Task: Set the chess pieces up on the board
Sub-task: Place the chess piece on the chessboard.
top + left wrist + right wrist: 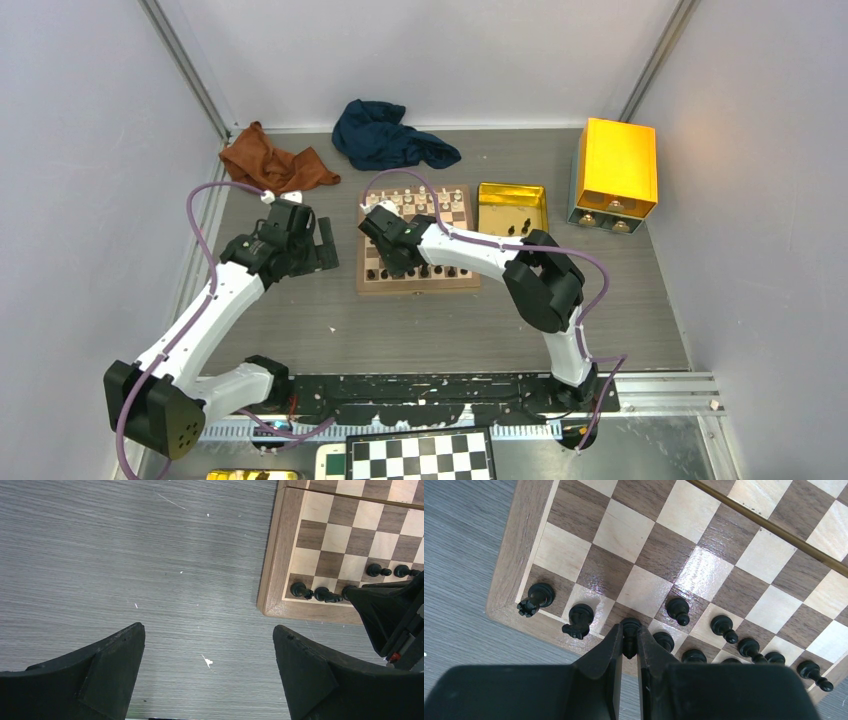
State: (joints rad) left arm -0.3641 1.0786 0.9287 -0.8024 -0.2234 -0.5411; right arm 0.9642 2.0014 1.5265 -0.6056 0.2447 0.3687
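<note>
The wooden board (420, 287) lies mid-table, with black chess pieces (440, 270) along its near rows. My right gripper (629, 632) is shut on a slim black piece (630, 626), whose base is at a near-row square next to a black knight (579, 620) and a corner rook (535, 599). Several more black pieces (723, 626) stand to the right of it. In the top view, the right gripper (392, 262) is over the board's near-left corner. My left gripper (209, 632) is open over bare table, left of the board's rim (277, 570), and holds nothing.
White pieces (415, 200) fill the board's far rows. A gold tin tray (512, 195) holding a few black pieces sits right of the board, with a gold box (617, 170) beyond it. Blue cloth (385, 135) and orange cloth (270, 160) lie at the back. A black-and-white board (420, 455) lies behind the arm bases.
</note>
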